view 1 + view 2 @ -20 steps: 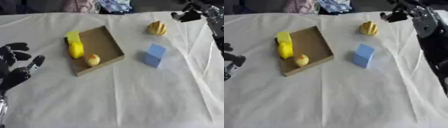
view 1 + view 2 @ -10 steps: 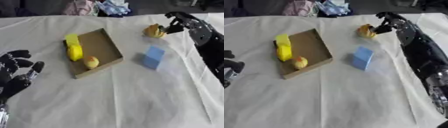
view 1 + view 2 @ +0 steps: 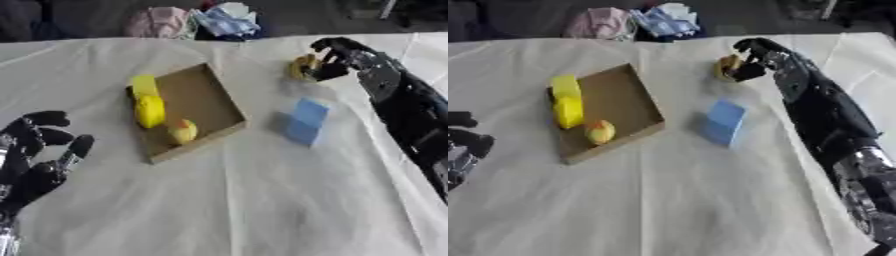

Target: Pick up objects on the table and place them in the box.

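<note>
Right hand (image 3: 337, 57) reaches in from the right to the far side of the table (image 3: 262, 210), fingers (image 3: 325, 44) curled over and around a small golden-brown object (image 3: 303, 66) that looks like a croissant; the object sits just on the hand's left, between fingers and thumb, against the cloth, and whether it is lifted cannot be told. Cardboard box (image 3: 210, 100), shallow and open, lies left of centre and askew. Inside it, along its left wall: a yellow block (image 3: 143, 85) at the far end, a yellow lemon-like piece (image 3: 150, 111) next to it, and a yellow-orange round fruit (image 3: 182, 131) near the near wall. Blue block (image 3: 304, 120) stands on the cloth between box and right arm, apart from both. Left hand (image 3: 37, 160) idle at lower left, fingers up, relaxed, empty. Bundled cloths (image 3: 188, 22) beyond the far edge.
</note>
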Motion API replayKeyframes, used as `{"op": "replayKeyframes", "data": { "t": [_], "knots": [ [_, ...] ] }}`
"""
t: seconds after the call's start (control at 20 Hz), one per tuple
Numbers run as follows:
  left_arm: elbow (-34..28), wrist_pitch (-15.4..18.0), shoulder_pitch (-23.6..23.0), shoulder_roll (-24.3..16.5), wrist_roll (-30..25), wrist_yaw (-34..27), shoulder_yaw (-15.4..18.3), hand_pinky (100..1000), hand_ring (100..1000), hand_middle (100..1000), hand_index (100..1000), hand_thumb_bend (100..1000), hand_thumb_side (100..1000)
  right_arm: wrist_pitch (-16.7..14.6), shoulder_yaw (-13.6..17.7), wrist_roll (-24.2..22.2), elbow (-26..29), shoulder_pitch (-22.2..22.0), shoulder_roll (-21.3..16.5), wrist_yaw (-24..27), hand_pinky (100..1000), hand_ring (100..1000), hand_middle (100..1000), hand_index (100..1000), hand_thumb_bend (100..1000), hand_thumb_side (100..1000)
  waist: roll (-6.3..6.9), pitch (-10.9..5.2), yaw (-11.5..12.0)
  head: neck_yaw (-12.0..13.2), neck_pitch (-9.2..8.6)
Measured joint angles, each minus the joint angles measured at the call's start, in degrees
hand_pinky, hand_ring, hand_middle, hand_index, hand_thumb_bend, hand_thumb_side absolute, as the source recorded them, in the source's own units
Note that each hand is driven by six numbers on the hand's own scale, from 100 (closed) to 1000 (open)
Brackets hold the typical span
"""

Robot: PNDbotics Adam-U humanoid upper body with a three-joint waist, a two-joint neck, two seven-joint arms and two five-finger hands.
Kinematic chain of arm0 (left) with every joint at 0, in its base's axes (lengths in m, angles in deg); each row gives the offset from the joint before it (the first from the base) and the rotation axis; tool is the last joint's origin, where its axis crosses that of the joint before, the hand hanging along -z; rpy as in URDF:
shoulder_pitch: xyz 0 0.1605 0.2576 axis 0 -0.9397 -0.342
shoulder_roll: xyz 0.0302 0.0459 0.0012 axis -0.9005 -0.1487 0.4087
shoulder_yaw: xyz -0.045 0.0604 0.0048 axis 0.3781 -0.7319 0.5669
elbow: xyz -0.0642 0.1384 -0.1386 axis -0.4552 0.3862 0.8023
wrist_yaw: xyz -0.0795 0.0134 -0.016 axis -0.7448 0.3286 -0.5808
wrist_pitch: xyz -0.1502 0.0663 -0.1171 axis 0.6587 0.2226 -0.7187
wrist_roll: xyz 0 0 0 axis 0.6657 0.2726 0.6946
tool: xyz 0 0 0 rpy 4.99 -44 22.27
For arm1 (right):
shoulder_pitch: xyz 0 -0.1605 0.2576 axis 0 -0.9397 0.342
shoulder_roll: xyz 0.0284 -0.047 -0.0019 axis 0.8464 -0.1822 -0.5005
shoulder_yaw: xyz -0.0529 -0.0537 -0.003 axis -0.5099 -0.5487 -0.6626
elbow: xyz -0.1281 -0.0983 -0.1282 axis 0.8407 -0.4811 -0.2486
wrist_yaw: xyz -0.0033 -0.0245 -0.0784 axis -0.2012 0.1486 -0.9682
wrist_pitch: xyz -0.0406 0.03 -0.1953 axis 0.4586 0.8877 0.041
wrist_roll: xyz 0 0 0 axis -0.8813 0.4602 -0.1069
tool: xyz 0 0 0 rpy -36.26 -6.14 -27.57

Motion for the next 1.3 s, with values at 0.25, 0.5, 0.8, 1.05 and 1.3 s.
{"op": "replayKeyframes", "data": {
  "t": [0.25,0.5,0.8,1.05,1.3],
  "knots": [
    [-0.10,-0.04,0.00,0.03,-0.20,0.19,-0.01,673,582,614,728,598,378,2.32,-0.01,3.43,-0.21,-0.35,0.19,-3.97,738,753,839,920,211,265,0.00,0.17,0.32,-0.49,-0.14],
    [-0.11,-0.11,0.00,0.05,-0.27,0.45,-0.01,673,582,613,728,594,379,6.61,0.01,7.66,-0.88,-0.74,0.48,-8.57,742,751,829,913,224,265,-0.02,0.27,0.42,-0.96,-0.54],
    [-0.11,-0.15,0.00,0.51,-0.31,0.64,-0.04,672,581,613,728,589,381,8.42,0.08,8.39,-1.30,-0.73,0.56,-11.07,691,652,598,647,151,114,-0.02,0.31,0.46,-1.16,-0.54],
    [-0.11,-0.17,0.00,0.52,-0.32,0.69,-0.04,672,581,612,728,584,381,7.11,0.37,12.08,-0.25,-0.86,0.93,-11.20,654,607,521,449,100,100,-0.01,0.43,0.35,-1.17,-0.54],
    [-0.11,-0.19,0.00,0.53,-0.30,0.68,-0.04,671,580,611,727,581,381,3.36,-0.94,12.99,5.30,-0.73,1.25,-8.13,656,609,525,412,100,100,-0.02,0.43,0.15,-1.15,-0.52]
  ]
}}
